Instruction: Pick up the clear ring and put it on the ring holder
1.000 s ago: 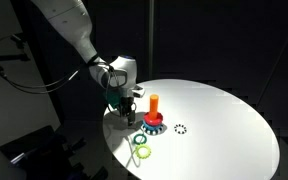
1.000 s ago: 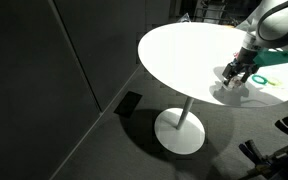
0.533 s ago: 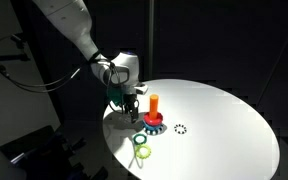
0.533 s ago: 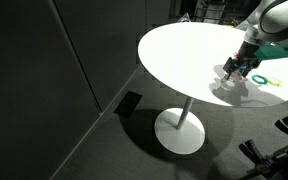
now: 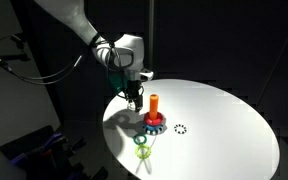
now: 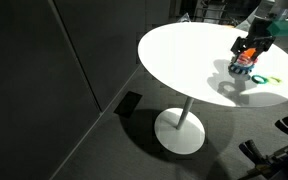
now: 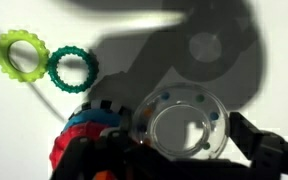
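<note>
In the wrist view my gripper (image 7: pixel 182 142) is spread wide around the clear ring (image 7: pixel 179 97), a translucent disc with small coloured dots, held flat between the dark fingers (image 7: pixel 269 155). The ring holder's red and blue base (image 7: pixel 79 135) shows just beside it, partly hidden by a finger. In an exterior view the gripper (image 5: pixel 134 99) hangs above the white table, close beside the orange peg of the ring holder (image 5: pixel 153 104). It also shows over the holder in an exterior view (image 6: pixel 246 50). The clear ring is too small to make out in both exterior views.
A yellow-green ring (image 7: pixel 6 55) and a dark green ring (image 7: pixel 54 68) lie side by side on the round white table (image 5: pixel 224 120), near its edge (image 5: pixel 141 150). A black-and-white speckled ring (image 5: pixel 181 128) lies beside the holder. The surroundings are dark.
My gripper has risen from the table surface with the clear ring in it and moved toward the orange peg. The loose rings have not moved.
</note>
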Controlling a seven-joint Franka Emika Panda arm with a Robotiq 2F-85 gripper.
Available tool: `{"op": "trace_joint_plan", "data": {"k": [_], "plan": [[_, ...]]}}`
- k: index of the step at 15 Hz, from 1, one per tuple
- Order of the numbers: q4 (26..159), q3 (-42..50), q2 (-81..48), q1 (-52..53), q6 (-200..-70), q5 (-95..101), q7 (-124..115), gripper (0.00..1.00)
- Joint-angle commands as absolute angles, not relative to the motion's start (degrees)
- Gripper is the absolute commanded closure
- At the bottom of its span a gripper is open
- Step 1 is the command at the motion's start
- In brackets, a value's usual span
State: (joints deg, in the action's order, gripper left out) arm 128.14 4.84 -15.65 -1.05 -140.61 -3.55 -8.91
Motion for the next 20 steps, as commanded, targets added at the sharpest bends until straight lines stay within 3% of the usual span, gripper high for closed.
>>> {"op": "trace_joint_plan", "data": {"k": [1, 20], "plan": [[126.26, 4.97, -11.97, -1.95, -134.05, -3.06, -9.15, 0.3], [118.73, 7.72, -5.72, -5.98, -126.05, -2.0, -12.66, 0.3]]}}
